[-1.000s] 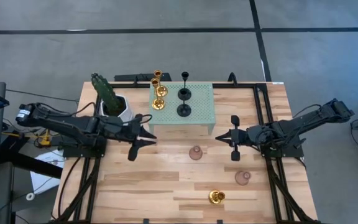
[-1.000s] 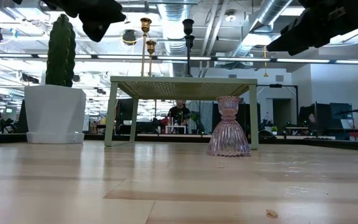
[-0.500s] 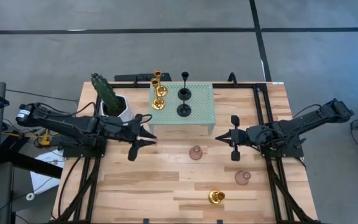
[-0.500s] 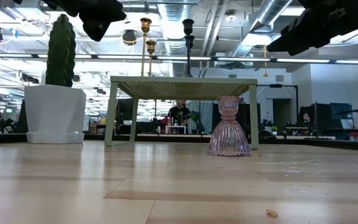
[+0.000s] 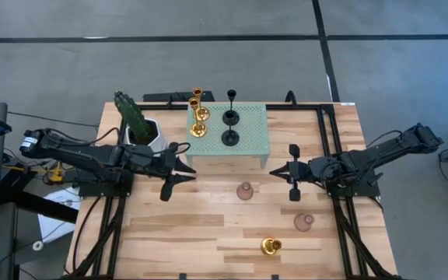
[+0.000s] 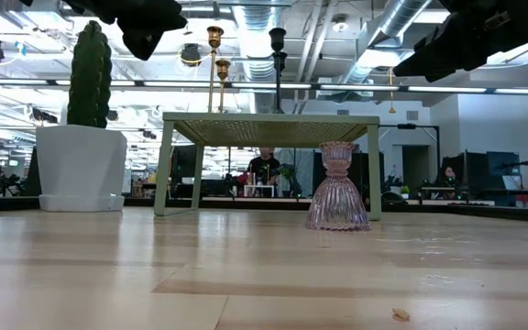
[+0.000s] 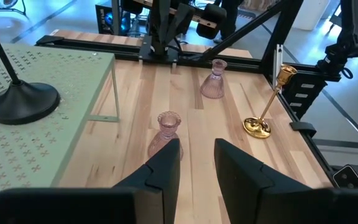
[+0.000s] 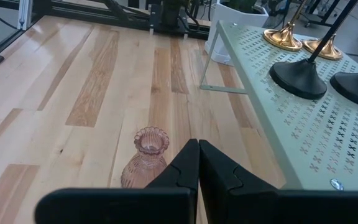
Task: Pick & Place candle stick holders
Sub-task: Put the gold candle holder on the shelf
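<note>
High view: two gold and two black holders stood on the green stand (image 5: pixel 227 131); two pink holders (image 5: pixel 245 190) and a gold one (image 5: pixel 270 246) lay on the table in front of it. Left gripper (image 5: pixel 169 173) hovered spread at the stand's left front, right gripper (image 5: pixel 292 173) at its right front. Right wrist view: fingers pressed together, empty. The pink ones looked like ribbed glass, prob. fragile & slippery; grip at the narrow waist.

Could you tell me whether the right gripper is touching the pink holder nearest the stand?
Apart. In the high view the right gripper sits beside the pink holder with bare table plainly showing between them.
</note>
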{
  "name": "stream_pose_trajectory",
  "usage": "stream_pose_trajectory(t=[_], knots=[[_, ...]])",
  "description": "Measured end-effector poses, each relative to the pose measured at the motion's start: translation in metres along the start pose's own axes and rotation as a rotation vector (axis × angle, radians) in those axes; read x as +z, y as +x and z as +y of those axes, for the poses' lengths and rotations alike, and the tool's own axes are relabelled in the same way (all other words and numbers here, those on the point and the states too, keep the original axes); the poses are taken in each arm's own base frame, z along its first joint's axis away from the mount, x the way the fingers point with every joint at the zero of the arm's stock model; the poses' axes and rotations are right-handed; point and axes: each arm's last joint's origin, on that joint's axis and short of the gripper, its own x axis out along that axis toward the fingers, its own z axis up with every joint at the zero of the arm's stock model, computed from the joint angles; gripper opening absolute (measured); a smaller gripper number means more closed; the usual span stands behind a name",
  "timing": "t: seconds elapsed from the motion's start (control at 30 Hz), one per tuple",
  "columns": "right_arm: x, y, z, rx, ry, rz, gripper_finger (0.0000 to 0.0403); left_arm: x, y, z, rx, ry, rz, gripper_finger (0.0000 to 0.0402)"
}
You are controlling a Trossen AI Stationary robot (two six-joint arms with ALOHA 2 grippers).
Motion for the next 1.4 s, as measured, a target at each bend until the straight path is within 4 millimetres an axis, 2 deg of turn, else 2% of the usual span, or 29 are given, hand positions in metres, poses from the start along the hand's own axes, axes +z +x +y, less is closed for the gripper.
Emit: stream_pose_trajectory(t=[0.43,0.53,0.63,0.77,1.0,1.27,1.4], knots=[[0.001,0.0,0.0,0.003,0.002,-0.005,0.0,0.002,0.0,0.0,-0.002,0.004,-0.015,0.0099],[0.001,0.0,0.0,0.003,0.004,-0.011,0.0,0.002,0.0,0.0,-0.002,0.01,-0.016,0.0087],[0.001,0.0,0.001,0.005,0.003,-0.011,0.0,0.001,0.0,-0.003,-0.018,0.072,-0.015,0.0058],[0.0,-0.001,0.004,0.024,-0.008,-0.006,0.0,-0.001,0.003,-0.011,-0.061,0.149,-0.004,0.0008],[0.0,-0.006,0.016,0.097,-0.018,-0.015,0.0,-0.012,0.02,-0.033,-0.076,0.22,0.037,0.0004],[-0.013,-0.014,0.029,0.181,0.138,0.122,0.0,-0.028,0.039,-0.059,-0.109,0.252,0.068,0.0004],[-0.014,-0.02,0.041,0.257,0.2,0.135,0.0,-0.031,0.043,-0.068,-0.124,0.256,0.057,0.0005]])
